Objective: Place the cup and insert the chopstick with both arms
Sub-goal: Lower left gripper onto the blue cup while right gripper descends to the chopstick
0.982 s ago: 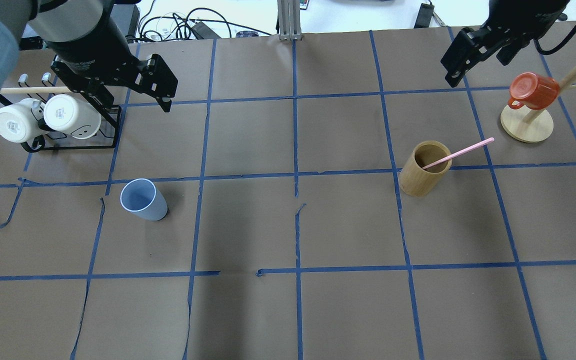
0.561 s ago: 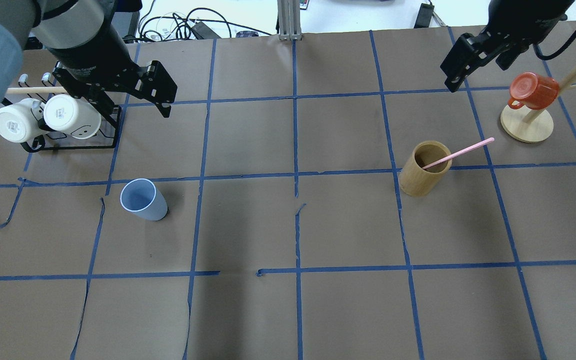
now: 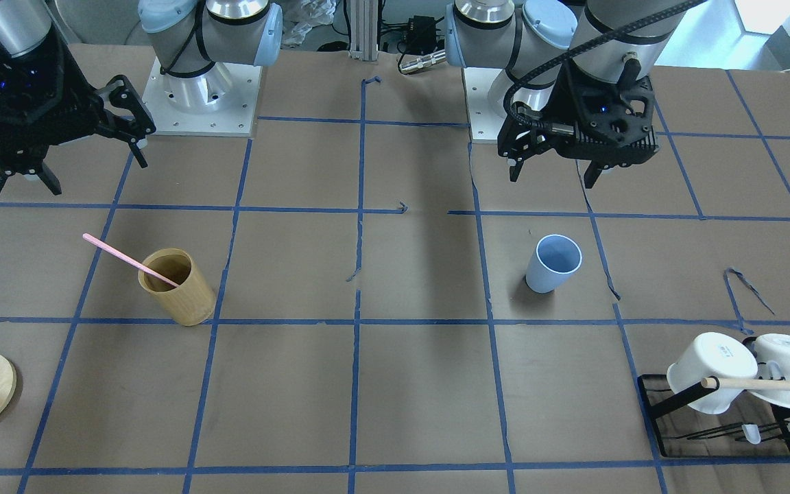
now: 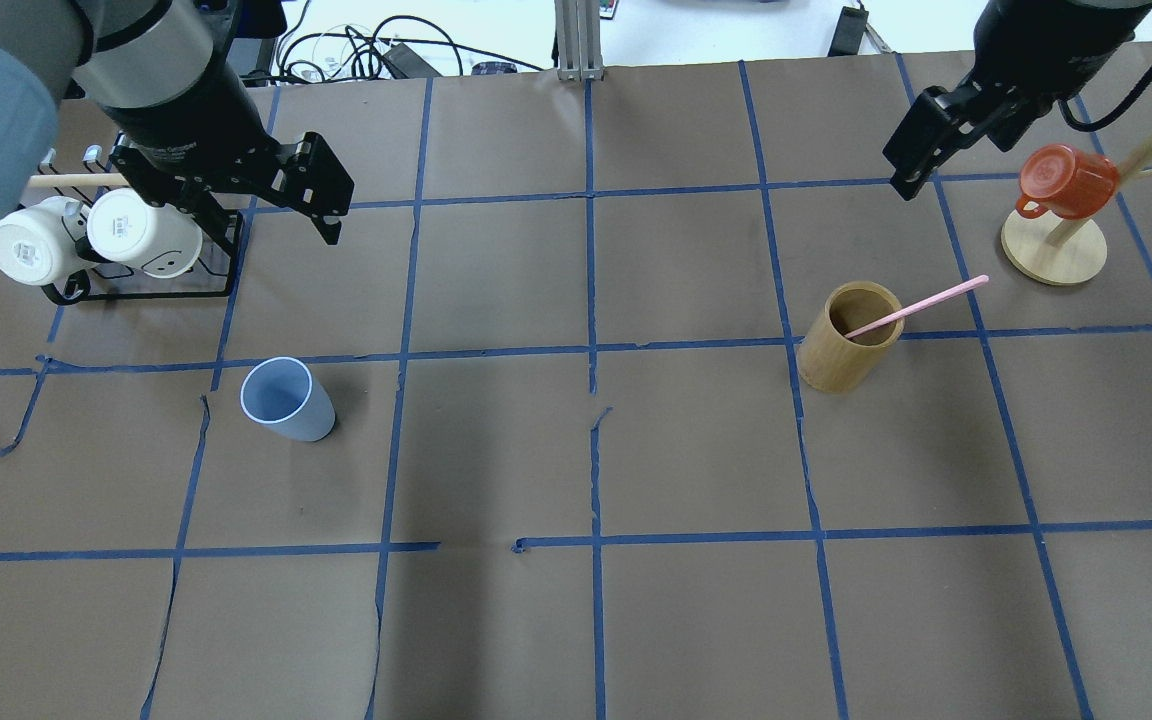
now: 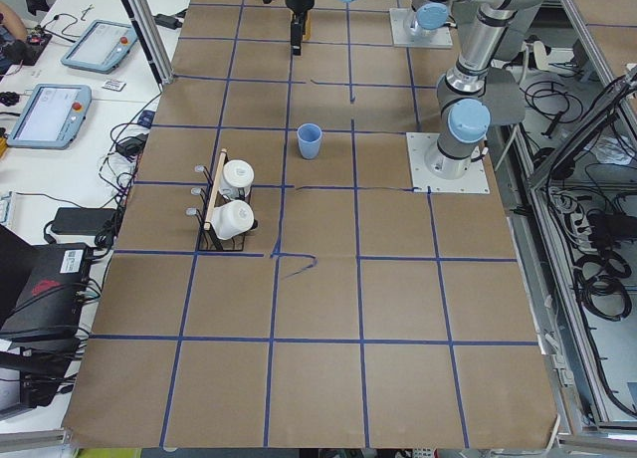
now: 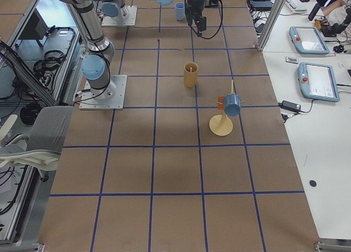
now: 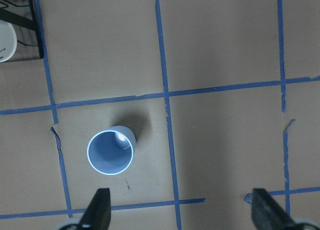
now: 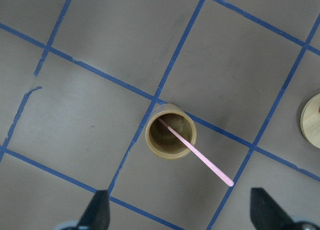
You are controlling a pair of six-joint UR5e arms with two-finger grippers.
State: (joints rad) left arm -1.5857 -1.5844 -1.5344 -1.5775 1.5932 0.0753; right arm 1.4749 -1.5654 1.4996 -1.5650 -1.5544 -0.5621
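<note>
The light-blue cup stands upright on the table's left half and also shows in the front view. My left gripper hangs open and empty above and behind it. In the left wrist view the cup lies ahead of the open fingers. The pale-pink chopstick leans in the tan bamboo holder on the right half. My right gripper is open and empty, high behind the holder. The right wrist view looks down on the chopstick in the holder.
A black wire rack with two white mugs and a beige wooden rod stands at the far left, well away from my left gripper. A wooden mug tree with a red mug stands at the far right. Blue tape lines grid the brown table.
Both grippers have drifted slightly toward the near side of the table, the left toward the cup, the right toward the bamboo holder. Cup, holder and chopstick have not moved.
</note>
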